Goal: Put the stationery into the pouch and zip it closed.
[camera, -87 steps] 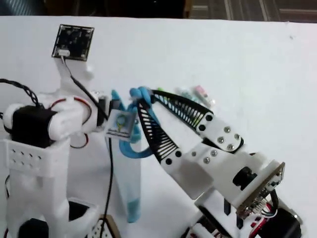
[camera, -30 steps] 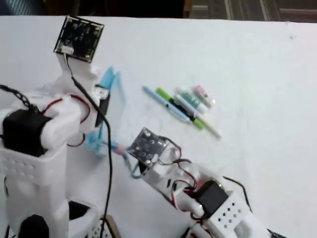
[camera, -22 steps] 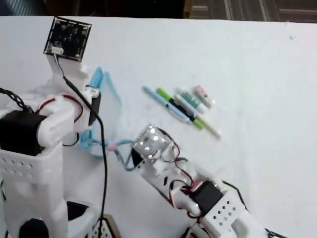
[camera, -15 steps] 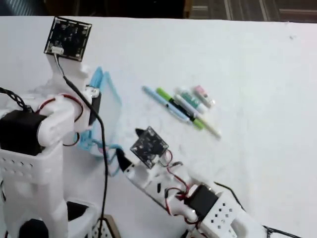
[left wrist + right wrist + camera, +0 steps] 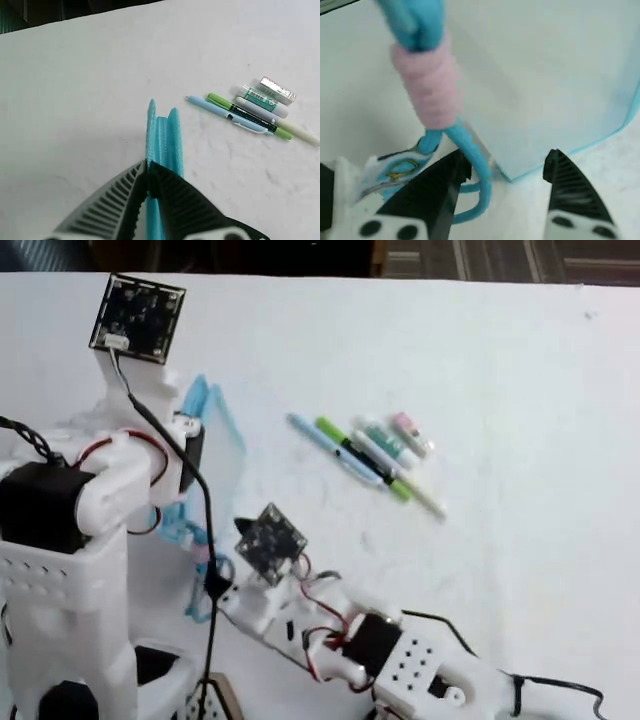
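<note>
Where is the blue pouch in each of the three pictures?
High view: pouch left of centre, left of the pens.
Left wrist view: its blue edge pinched in the left gripper, pens beyond.
Right wrist view: its clear wall just ahead of the right gripper.
Shared landmark: that blue edge.

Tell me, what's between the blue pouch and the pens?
Nothing. In the high view, only bare white table lies between the pouch and the pens.
</note>
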